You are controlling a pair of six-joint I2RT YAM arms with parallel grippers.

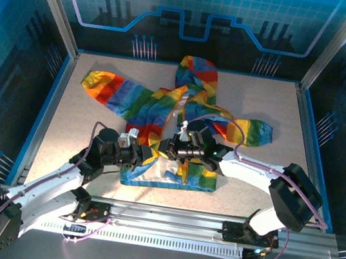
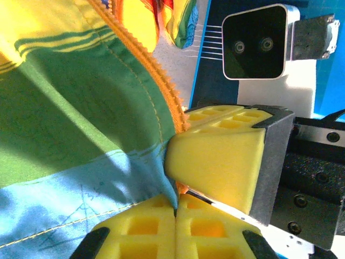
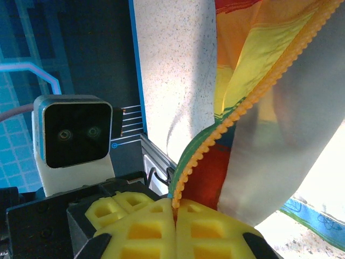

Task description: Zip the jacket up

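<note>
One rainbow-striped jacket [image 1: 163, 105] lies open on the speckled counter [image 1: 74, 134], ringed by blue enclosure walls [image 1: 40, 12], as your two arms meet over its lower front. From the left of the overhead view, one sleeve [image 1: 104, 88] stretches toward the far-left corner. The single hood [image 1: 197, 74] points at the far wall, and the second sleeve [image 1: 254, 132] lies out to the right. The hem [image 1: 165, 179] sits nearest the aluminium rail [image 1: 166, 218] that carries both bases. Your left arm reaches in from the near-left corner and your right arm from the near-right. The two wrists crowd together over the jacket's opening and hide much of the front there.

Your left tool [image 2: 175, 213] is clenched on the jacket's front edge, where the light-blue stripe meets the orange zipper [image 2: 153, 65] teeth. Just to its right, one yellow finger [image 2: 215, 162] of the other arm blocks the view. Whether that finger touches the left tool cannot be told. The right wrist camera [image 2: 253, 40] sits above it.

Your right tool [image 3: 175, 213] is pinched tight on the same run of zipper teeth, with the pale lining [image 3: 291, 135] hanging just beside them. The left wrist camera [image 3: 73, 132] stands at its left, with blue enclosure wall behind.
</note>
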